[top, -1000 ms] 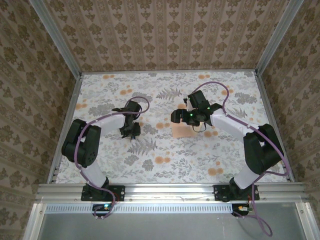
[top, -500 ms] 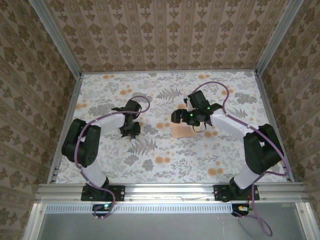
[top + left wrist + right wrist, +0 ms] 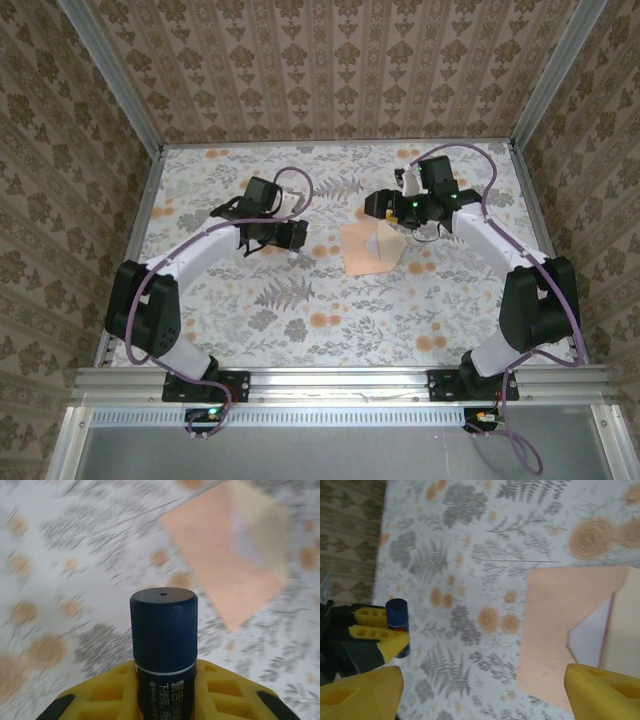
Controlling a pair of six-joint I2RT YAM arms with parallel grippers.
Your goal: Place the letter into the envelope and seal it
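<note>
The left claw (image 3: 164, 682) clenched a dark-blue capped tube (image 3: 164, 630), likely glue for sealing. The envelope (image 3: 362, 255) lay mid-table, flap open, the letter (image 3: 587, 640) showing inside. The right claw (image 3: 480, 692) hung released just toward the far edge.

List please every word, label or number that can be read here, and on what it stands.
On the dark blue tube in the left tool: white Chinese characters, cut off and too blurred to quote.
On the envelope: no text.
</note>
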